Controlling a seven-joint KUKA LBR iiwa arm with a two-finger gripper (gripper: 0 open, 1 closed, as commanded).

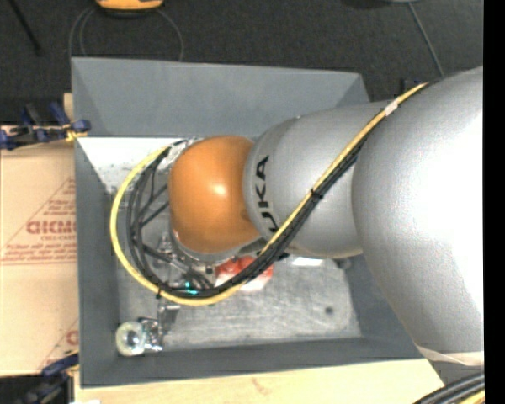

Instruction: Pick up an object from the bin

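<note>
My gripper (182, 269) shows as dark metal parts under the arm's wrist, over the left middle of the bin floor. A small shiny, clear round thing (132, 337) lies in the bin's front left corner, just below and left of the gripper. A red and white thing (251, 270) lies on the floor right of the gripper, largely hidden under the arm.
The arm, with its orange cover and looped cables, hides most of the bin's middle and right. Grey floor shows along the front, right of the shiny thing. The bin's left wall stands close to the gripper.
</note>
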